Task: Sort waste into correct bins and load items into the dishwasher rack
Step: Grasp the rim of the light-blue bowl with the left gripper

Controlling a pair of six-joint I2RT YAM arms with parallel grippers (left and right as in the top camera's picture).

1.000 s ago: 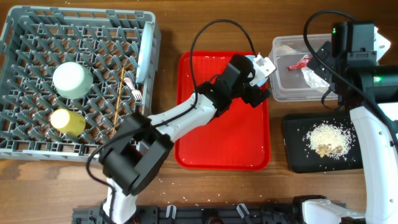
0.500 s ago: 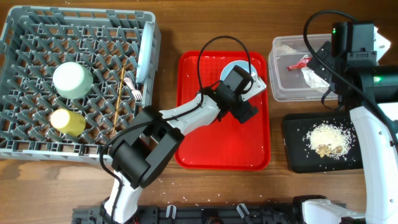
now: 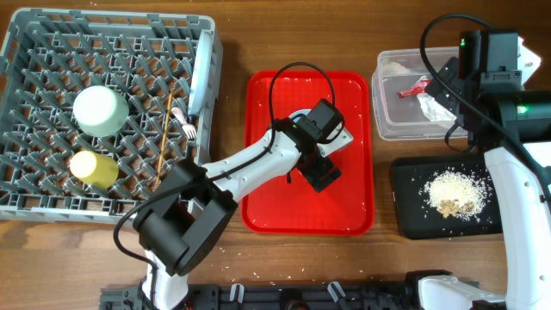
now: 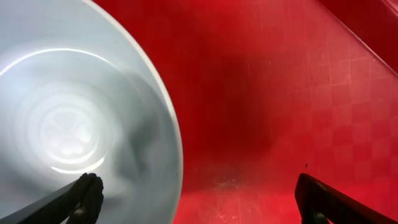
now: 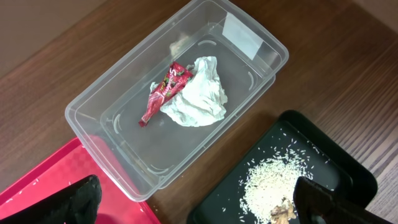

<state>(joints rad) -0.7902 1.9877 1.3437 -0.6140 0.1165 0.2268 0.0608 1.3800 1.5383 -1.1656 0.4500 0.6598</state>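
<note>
Left gripper (image 4: 199, 199) spread wide and empty, one fingertip (image 4: 87, 193) at the light blue bowl's (image 4: 74, 124) 7 o'clock on the red tray (image 4: 280, 93); its arm (image 3: 250, 159) stretches toward 1 o'clock. Right gripper (image 5: 199, 202), equally wide and empty, hovers over the clear tub (image 5: 112, 124).

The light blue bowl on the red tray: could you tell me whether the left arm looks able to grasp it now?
Probably yes. The left gripper is open over the light blue bowl, its fingers straddling the rim, and nothing on the red tray blocks it.
</note>
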